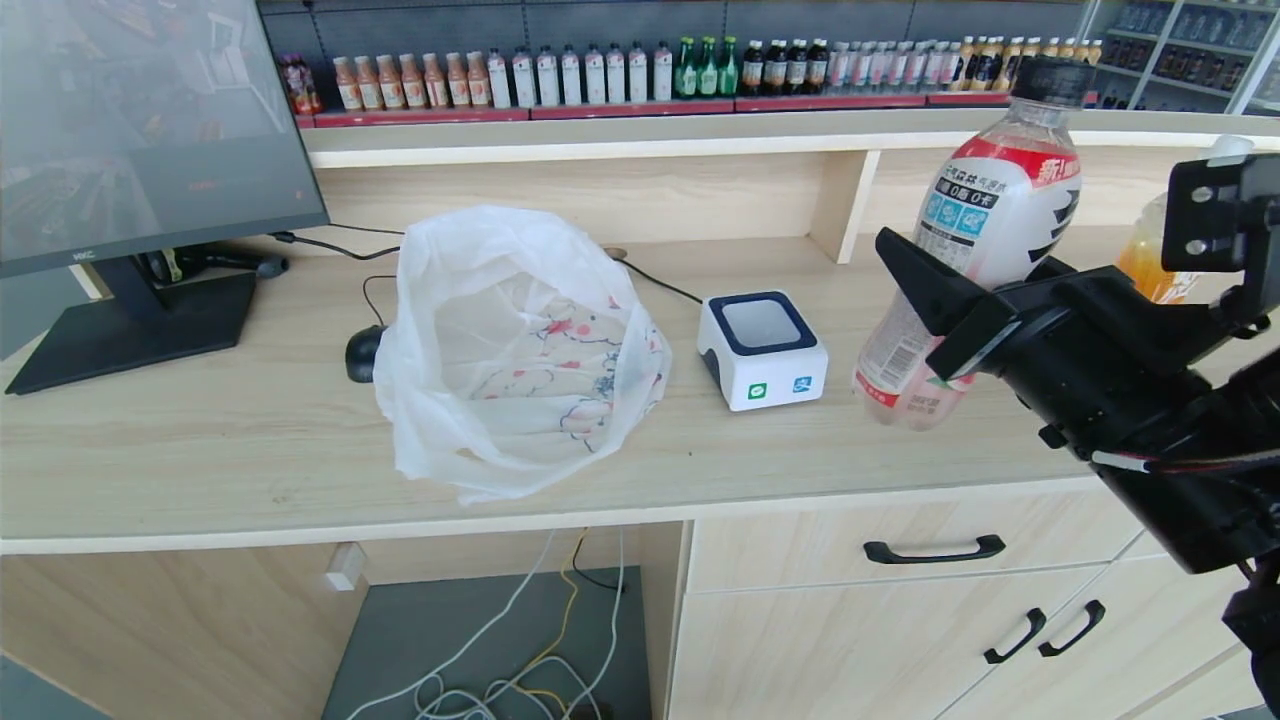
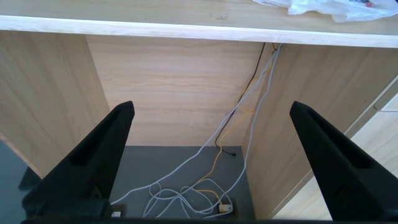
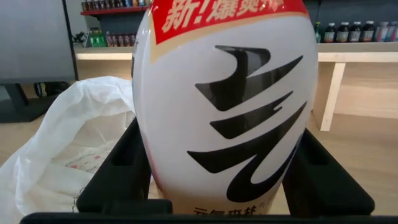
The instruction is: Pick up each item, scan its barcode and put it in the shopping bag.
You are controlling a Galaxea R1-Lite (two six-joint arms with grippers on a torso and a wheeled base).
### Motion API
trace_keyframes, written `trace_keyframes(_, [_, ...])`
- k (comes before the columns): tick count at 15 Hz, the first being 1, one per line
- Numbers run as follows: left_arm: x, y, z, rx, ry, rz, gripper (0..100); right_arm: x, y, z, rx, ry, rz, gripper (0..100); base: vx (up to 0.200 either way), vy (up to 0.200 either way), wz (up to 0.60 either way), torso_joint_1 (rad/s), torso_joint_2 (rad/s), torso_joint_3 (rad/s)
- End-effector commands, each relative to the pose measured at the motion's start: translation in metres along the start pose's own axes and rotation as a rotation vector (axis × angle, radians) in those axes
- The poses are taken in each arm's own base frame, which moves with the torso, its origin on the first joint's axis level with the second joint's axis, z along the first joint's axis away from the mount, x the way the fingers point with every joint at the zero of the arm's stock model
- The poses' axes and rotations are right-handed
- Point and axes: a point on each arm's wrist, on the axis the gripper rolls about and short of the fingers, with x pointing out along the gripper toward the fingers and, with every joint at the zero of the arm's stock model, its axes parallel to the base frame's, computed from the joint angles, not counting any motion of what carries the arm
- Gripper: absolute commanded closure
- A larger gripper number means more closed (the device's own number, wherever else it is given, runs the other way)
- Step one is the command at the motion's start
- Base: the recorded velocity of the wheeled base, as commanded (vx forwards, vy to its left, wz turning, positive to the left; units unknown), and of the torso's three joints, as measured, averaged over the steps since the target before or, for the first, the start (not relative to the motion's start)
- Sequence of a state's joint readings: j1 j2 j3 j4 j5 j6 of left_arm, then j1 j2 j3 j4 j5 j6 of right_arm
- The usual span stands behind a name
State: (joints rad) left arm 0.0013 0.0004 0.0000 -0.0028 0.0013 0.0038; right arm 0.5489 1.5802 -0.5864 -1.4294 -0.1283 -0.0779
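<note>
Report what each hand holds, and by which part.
Right hand grips the bottle around its labelled mid-body; left hand is open, holding nothing.

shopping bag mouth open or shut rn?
Open. The shopping bag stands on the counter with its mouth spread wide, and its inner walls are visible in the head view.

The bottle (image 1: 985, 205) is white with a red band and black strokes; the shopping bag (image 1: 520, 340) white, floral-printed.
</note>
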Motion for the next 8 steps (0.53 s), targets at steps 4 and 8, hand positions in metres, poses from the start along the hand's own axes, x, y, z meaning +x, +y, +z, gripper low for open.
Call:
trace_keyframes(4, [0.0000, 0.0000, 0.0000, -0.002, -0.001, 0.001, 0, 0.0030, 0.0001, -0.0059, 0.018, 0.014, -0.004, 100, 0.000, 0.150, 0.00, 0.001, 0.00, 0.001])
trace_keyframes(8, [0.0000, 0.0000, 0.0000, -0.004, -0.001, 0.001, 0, 0.0028, 0.0019, -0.0073, 0.031, 0.015, 0.006, 100, 0.000, 0.200, 0.00, 0.005, 0.00, 0.004])
